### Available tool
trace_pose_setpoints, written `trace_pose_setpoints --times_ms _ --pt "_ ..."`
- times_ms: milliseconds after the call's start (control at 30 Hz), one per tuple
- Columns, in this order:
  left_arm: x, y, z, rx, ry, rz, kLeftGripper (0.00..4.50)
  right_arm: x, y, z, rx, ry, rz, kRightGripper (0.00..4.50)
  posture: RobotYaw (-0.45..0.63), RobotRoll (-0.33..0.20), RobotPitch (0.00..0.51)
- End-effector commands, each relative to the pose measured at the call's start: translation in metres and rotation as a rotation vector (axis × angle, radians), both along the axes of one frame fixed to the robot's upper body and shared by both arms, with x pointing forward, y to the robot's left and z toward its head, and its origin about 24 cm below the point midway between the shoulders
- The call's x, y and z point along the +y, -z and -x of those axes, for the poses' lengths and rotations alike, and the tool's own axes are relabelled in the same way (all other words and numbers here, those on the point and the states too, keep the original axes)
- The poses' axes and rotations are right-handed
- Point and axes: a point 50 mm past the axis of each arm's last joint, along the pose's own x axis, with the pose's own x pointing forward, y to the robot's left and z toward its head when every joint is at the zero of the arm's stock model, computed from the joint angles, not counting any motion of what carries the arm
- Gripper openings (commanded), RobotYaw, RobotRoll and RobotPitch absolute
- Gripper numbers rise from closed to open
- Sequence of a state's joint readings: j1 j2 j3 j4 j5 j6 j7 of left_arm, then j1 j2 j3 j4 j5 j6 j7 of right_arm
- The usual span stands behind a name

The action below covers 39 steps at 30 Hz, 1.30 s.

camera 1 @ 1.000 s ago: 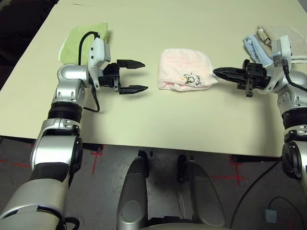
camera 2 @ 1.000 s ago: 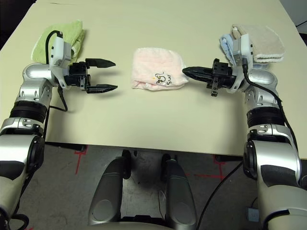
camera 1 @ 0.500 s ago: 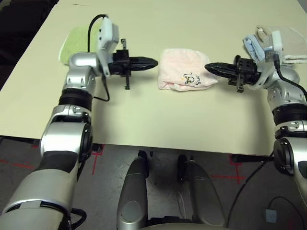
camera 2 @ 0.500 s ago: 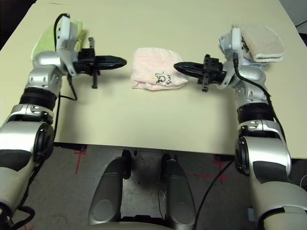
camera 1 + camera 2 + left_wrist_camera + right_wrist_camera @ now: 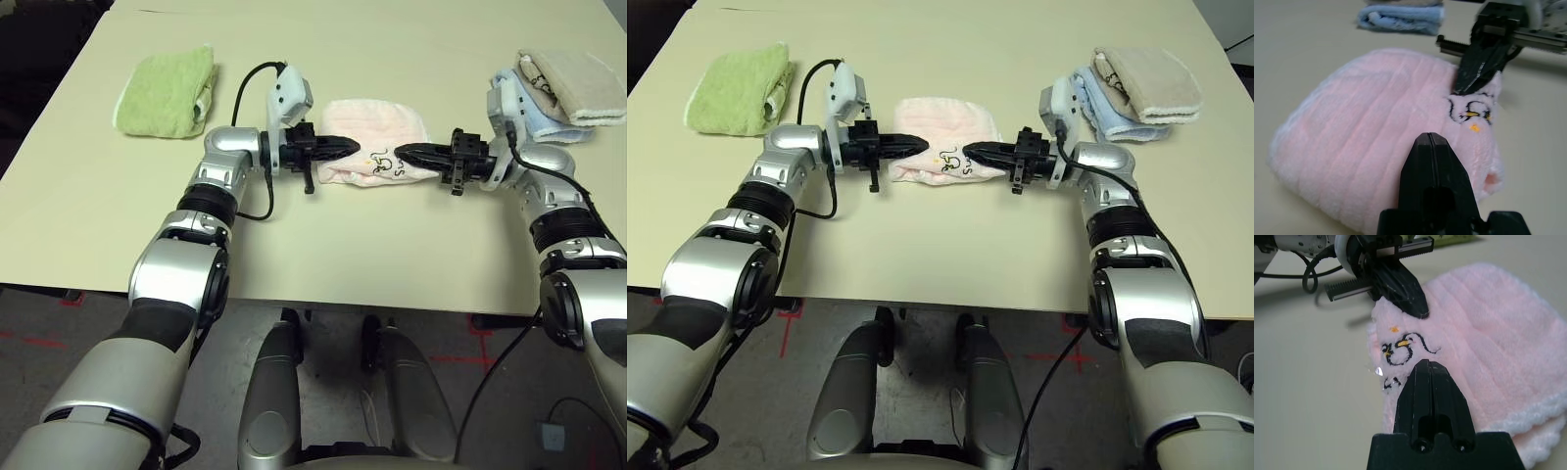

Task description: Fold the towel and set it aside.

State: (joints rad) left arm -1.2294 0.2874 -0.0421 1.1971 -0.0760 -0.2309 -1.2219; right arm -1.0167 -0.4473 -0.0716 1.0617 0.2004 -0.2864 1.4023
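The towel [image 5: 374, 142] sits folded into a compact pale pink bundle at the middle of the table [image 5: 323, 245], toward the far half. Its ribbed terry top is rounded, a white trimmed edge shows along the far side, and the small dark embroidered cartoon with yellow flecks [image 5: 1400, 348] faces up at the near right corner.

The left gripper [image 5: 348, 149] comes in level from the left, its two black fingers pressed together, the tip resting well inside the bundle's left edge. The right gripper [image 5: 404, 153] mirrors it from the right, fingers likewise together, the tip lying on the pink cloth just beside the motif. Neither pair has cloth pinched between the fingers; both tips only meet the towel's surface.

Out to the far left, well apart, lies a lime-green folded towel [image 5: 167, 93]. At the far right a beige folded towel [image 5: 571, 85] is stacked on a light-blue one [image 5: 1107, 116], just behind the right wrist.

The near half of the tabletop is bare right down to its front edge.
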Motion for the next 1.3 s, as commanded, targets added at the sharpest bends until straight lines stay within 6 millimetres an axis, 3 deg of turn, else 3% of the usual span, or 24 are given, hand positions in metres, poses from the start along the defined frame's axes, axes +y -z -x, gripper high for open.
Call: trace_pose_setpoints --times_ms 33,300,367,500,633,767,1067,1300 --pt "0.005 0.017 0.001 0.031 -0.019 -0.078 0.02 -0.005 0.023 0.003 0.059 0.044 0.024 0.0 0.01 0.0 0.302" --pt "0.024 0.015 0.001 0.007 -0.046 -0.164 0.02 -0.018 0.016 0.003 0.021 0.083 0.012 0.0 0.01 0.0 0.299" --pt "0.025 0.006 0.0 -0.012 -0.035 -0.139 0.02 -0.018 0.002 0.001 -0.012 0.084 -0.045 0.0 0.01 0.0 0.301" --pt "0.019 -0.032 -0.001 -0.036 0.006 0.072 0.02 -0.017 -0.032 -0.006 -0.068 0.124 -0.224 0.0 0.01 0.0 0.304" --pt "0.013 -0.052 -0.003 -0.054 -0.001 0.168 0.02 -0.006 -0.038 -0.016 -0.066 0.209 -0.248 0.0 0.01 0.0 0.304" --pt "0.008 -0.043 -0.007 -0.024 -0.072 0.181 0.02 0.009 -0.025 -0.021 -0.034 0.261 -0.191 0.0 0.02 0.0 0.306" --pt "-0.007 0.007 -0.01 0.065 -0.203 0.133 0.02 0.031 0.009 -0.031 0.059 0.428 -0.147 0.0 0.0 0.0 0.312" --pt "-0.001 0.019 -0.016 0.089 -0.363 0.111 0.02 0.029 0.022 -0.029 0.088 0.453 -0.105 0.0 0.0 0.0 0.312"
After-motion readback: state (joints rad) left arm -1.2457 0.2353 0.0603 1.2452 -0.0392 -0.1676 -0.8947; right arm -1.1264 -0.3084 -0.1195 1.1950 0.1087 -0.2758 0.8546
